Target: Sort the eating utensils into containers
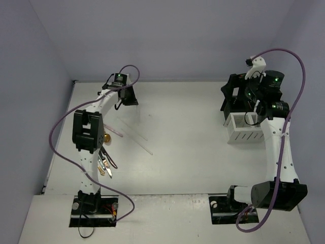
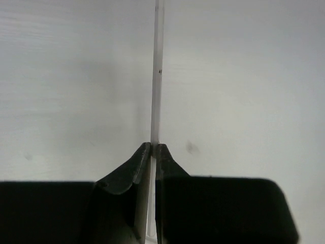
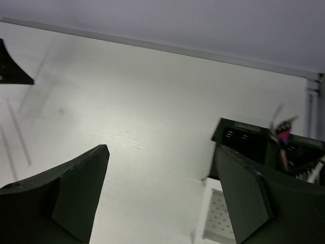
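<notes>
My left gripper (image 2: 154,148) is shut on a thin pale stick (image 2: 158,76) that runs straight out from its fingertips over the white table; from above, that gripper (image 1: 126,99) is a little left of centre. Two more pale sticks (image 1: 136,134) lie on the table just right of the left arm. Near the left arm's base lies a pile of utensils (image 1: 106,162), with a gold spoon (image 1: 106,137) beside it. My right gripper (image 3: 161,150) stands wide open and holds nothing, above the white container (image 3: 216,218) and the black container (image 3: 244,140), which holds a pink-handled utensil (image 3: 282,137).
The joined containers (image 1: 242,128) stand at the far right of the table, partly under the right arm. The left arm's links cover part of the utensil pile. Grey walls close the table at the back and left. Black base plates (image 1: 94,213) sit at the near edge.
</notes>
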Controlling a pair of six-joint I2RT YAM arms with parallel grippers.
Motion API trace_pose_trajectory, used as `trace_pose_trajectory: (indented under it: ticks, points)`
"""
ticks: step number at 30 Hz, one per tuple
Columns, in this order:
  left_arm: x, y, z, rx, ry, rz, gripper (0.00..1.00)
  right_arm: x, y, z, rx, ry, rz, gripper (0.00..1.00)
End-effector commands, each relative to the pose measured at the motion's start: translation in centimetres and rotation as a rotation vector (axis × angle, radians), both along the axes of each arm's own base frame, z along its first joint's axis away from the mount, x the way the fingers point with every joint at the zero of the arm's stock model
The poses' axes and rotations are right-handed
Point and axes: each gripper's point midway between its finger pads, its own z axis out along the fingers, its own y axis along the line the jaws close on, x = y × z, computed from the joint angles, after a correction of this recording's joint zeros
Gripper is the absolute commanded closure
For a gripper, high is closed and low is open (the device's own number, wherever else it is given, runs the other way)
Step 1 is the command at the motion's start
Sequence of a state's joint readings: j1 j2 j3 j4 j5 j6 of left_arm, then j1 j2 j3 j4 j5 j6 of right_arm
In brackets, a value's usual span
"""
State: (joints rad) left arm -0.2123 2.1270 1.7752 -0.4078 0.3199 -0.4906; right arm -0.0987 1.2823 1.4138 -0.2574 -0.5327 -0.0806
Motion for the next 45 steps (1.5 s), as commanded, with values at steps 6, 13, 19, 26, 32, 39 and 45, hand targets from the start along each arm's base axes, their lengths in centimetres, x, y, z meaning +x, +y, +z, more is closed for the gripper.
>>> trace_pose_trajectory:
  ticks: [6,13,19,26,32,39,45]
  points:
    - [-9.1,-9.0,16.8,-0.235,-0.627,-0.495,1.00,0.4,13.1,0.3,0.202,0.073,0.323,0.00]
    - [-12.4,-10.1,19.7,-0.371,-0.636,-0.539,1.00,0.5,19.2,-0.4,0.429,0.213,0.524,0.04]
    - [-13.8,-10.3,20.5,-0.402,-0.632,-0.546,1.00,1.3,22.6,0.2,0.468,0.203,0.585,0.04]
    - [-15.3,-10.1,19.7,-0.421,-0.597,-0.550,1.00,2.3,24.7,-0.2,0.512,0.236,0.607,0.10]
    - [-16.2,-10.3,19.8,-0.438,-0.586,-0.558,1.00,2.8,25.8,-0.8,0.519,0.249,0.623,0.15]
    - [-16.7,-10.8,19.8,-0.451,-0.573,-0.560,1.00,3.2,26.8,-0.7,0.528,0.248,0.634,0.37]
    - [-17.0,-11.0,19.4,-0.448,-0.558,-0.564,1.00,3.2,27.4,-0.8,0.533,0.251,0.649,0.60]
